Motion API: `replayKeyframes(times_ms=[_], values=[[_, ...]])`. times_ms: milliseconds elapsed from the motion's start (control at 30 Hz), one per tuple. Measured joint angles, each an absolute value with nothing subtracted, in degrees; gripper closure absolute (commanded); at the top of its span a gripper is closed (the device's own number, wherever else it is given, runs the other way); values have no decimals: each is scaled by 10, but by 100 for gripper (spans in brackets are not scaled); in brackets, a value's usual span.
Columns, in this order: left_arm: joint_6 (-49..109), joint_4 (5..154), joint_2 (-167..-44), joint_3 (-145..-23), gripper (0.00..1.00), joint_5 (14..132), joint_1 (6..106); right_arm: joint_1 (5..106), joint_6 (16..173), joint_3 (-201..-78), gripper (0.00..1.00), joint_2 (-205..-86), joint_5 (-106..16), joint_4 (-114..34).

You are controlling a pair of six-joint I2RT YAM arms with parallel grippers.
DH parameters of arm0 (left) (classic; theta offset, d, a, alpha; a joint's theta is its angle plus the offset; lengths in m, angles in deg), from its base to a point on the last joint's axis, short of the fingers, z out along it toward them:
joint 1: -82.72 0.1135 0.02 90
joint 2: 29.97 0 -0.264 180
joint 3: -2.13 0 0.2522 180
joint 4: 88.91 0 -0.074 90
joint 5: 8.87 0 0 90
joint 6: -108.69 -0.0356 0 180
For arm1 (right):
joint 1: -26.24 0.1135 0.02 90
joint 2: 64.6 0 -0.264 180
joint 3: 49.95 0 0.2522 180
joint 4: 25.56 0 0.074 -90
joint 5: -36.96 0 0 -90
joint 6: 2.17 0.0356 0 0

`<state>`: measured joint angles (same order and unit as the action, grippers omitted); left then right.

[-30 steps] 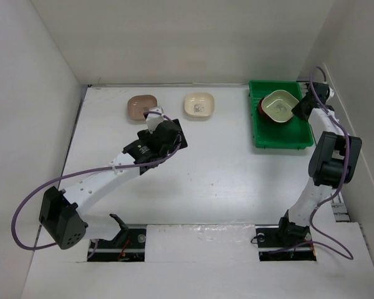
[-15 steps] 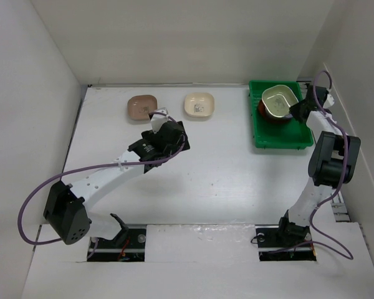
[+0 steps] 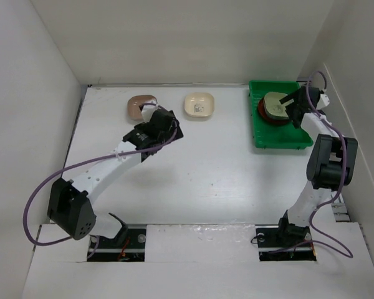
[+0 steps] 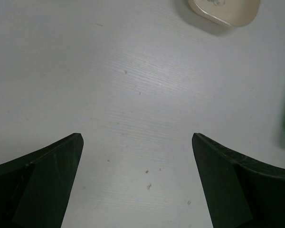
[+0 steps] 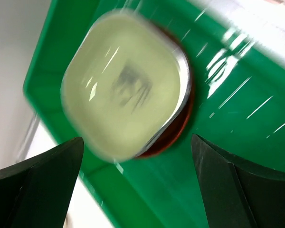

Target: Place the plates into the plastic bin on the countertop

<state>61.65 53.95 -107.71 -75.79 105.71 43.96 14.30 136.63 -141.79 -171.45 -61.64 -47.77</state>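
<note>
— Where do the plates lie?

— Two that I can make out sit in the plastic bin [image 3: 280, 138], at the upper right of the overhead view. A light green plate [image 5: 123, 80] lies on top of a red-brown plate [image 5: 180, 129] and looks somewhat tilted, though my right wrist view is blurred. The cream plate [image 3: 199, 104] and the tan-pink plate [image 3: 139, 104] stand on the worktop [image 3: 212, 168], along the top and left of centre, well apart from the bin.

— And your end effectors?

— My right end effector [image 5: 137, 140] hangs over the bin with its fingers spread wide, pinching nothing; the green plate shows between them and touches neither. My left end effector [image 4: 136, 137] is spread as well, over bare worktop. In the overhead view it is just beside the tan-pink plate, and the cream one peeks in at the top right of its wrist view.

— How will those two handle?

— I judge them light and stiff: small shallow dishes that will not flex in a pinch. The surfaces look smooth and glossy, so probably slippery. I cannot tell the material, so I treat them as breakable and set them down rather than drop them.

— Where do you take hold?

— On the raised rim, one finger inside and one outside. I choose the middle of a straight side, not a rounded corner where the fingers could slide off.
</note>
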Motion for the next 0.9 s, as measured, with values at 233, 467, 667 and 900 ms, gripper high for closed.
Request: replayKeyframes(times_ms=[233,467,667,900], values=[[616,543,-1147,-836,0,973,630,248,1323,-1355,1,-1638,-617,-460],[598,545,-1314,-1009,0,931,774,395,1259,-1246,1,-1502,-609,-428],[581,493,-1519,-1217,5,936,804,479,1195,-1216,1,-1451,-540,-413],[593,445,-1613,-1237,31,936,811,506,1158,-1173,1,-1389,-498,-413]])
